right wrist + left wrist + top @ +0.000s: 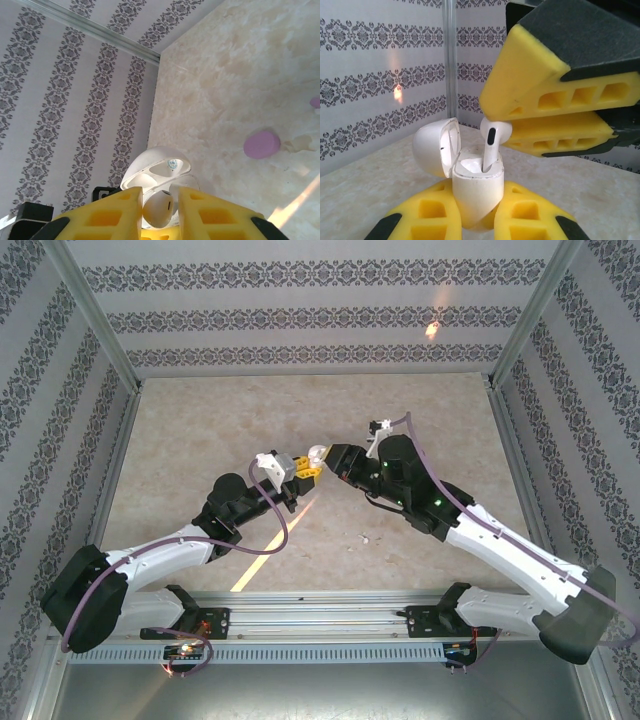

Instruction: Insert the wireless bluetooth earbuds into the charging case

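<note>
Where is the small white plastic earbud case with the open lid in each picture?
Top external: the white plastic charging case is at centre, where both arms meet.
Left wrist: the case is bottom centre, lid open leftward, held by the left tool.
Right wrist: the case is bottom centre, above the right tool.
Shared landmark: the small white plastic earbud pinched over the case.

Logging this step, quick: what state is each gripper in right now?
Left gripper: shut on the charging case, lid open.
Right gripper: shut on an earbud, stem down at the case's opening.
</note>
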